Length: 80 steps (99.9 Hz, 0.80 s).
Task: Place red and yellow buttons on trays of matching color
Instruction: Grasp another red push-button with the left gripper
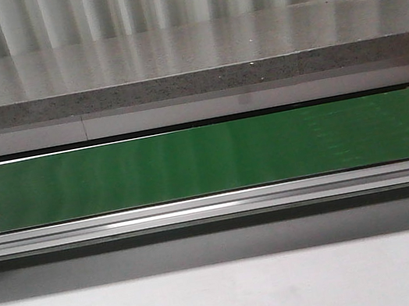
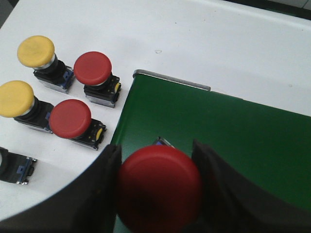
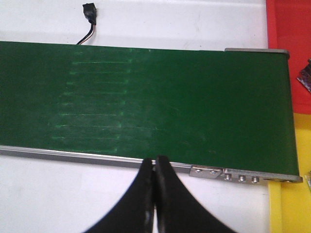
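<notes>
In the left wrist view my left gripper (image 2: pixel 158 187) is shut on a red button (image 2: pixel 159 188) and holds it over the end of the green conveyor belt (image 2: pixel 233 136). Two more red buttons (image 2: pixel 92 68) (image 2: pixel 71 118) and two yellow buttons (image 2: pixel 35 50) (image 2: pixel 14 98) stand on the white table beside the belt. In the right wrist view my right gripper (image 3: pixel 155 167) is shut and empty over the white table at the belt's near rail. A red tray (image 3: pixel 289 24) and a yellow tray (image 3: pixel 291 206) show past the belt's end. Neither gripper shows in the front view.
The green belt (image 1: pixel 206 161) crosses the front view with a metal rail (image 1: pixel 214 207) in front and a grey ledge (image 1: pixel 192 84) behind. A black button base (image 2: pixel 14 165) lies near the buttons. A black cable plug (image 3: pixel 89 12) lies beyond the belt in the right wrist view.
</notes>
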### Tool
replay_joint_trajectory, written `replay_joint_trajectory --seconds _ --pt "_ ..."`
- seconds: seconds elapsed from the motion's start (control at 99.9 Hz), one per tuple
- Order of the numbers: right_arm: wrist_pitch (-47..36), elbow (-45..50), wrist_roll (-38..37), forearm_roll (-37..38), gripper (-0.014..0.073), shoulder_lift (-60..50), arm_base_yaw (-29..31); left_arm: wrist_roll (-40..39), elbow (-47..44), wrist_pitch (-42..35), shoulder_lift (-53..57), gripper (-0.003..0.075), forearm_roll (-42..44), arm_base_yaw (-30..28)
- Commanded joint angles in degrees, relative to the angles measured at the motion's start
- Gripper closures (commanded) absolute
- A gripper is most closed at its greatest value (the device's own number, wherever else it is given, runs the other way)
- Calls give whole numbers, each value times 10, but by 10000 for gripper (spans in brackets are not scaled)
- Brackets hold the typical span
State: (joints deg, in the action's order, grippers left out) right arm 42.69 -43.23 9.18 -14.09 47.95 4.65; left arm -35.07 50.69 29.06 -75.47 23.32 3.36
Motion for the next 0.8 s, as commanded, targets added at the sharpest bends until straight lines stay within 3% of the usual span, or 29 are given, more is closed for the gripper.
replay_joint_trajectory --seconds 0.0,0.31,0.41,0.55,0.72,0.791 --pt "-26 -15 6 -6 661 -4 -1 2 26 -27 -1 740 0 5" --pt "-25 -15 6 -6 661 -4 -1 6 26 -14 -34 737 -2 5" --pt "-25 -15 6 -6 661 -4 -1 15 26 -11 -36 694 -5 5" --pt "-25 -15 6 -6 661 -4 -1 17 26 -7 -36 531 -11 5" --pt "-25 -15 6 -6 661 -4 -1 35 26 -7 -36 244 -18 5" --pt "-25 -15 6 -6 661 -4 -1 42 26 -11 -36 178 -29 5"
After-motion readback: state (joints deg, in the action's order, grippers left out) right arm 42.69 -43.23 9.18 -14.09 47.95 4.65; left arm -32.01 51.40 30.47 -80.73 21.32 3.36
